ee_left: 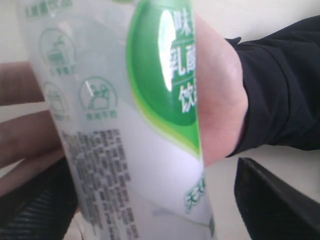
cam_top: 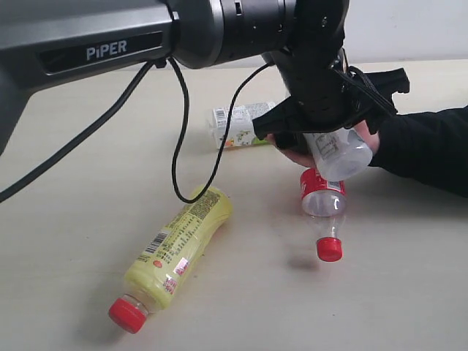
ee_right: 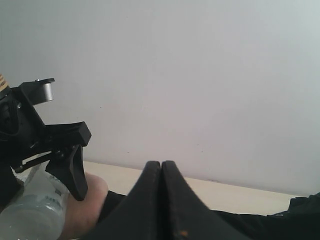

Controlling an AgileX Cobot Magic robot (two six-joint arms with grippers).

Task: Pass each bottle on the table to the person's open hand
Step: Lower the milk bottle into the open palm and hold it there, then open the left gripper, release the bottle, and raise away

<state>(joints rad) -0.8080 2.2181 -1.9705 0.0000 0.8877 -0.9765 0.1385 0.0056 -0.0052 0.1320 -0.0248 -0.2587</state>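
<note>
My left gripper [cam_top: 333,117] reaches across to the right and stands open around the clear bottle with the green-white label [cam_top: 338,153]. That bottle [ee_left: 125,150] lies in the person's open hand [cam_top: 371,137], and a gap shows between it and one finger [ee_left: 275,200]. The palm [ee_left: 220,100] sits behind the label. On the table [cam_top: 73,205] lie the yellow bottle [cam_top: 179,248], the red-labelled bottle [cam_top: 322,197] just in front of the hand, and the squarish white-labelled bottle [cam_top: 234,124] behind. My right gripper [ee_right: 161,167] is shut and empty, off the exterior view.
The person's black sleeve [cam_top: 428,146] stretches in from the right edge. My left arm and its black cable [cam_top: 175,146] hang over the table's middle. In the right wrist view my left gripper [ee_right: 50,145] and the handed bottle [ee_right: 30,210] show before a pale wall.
</note>
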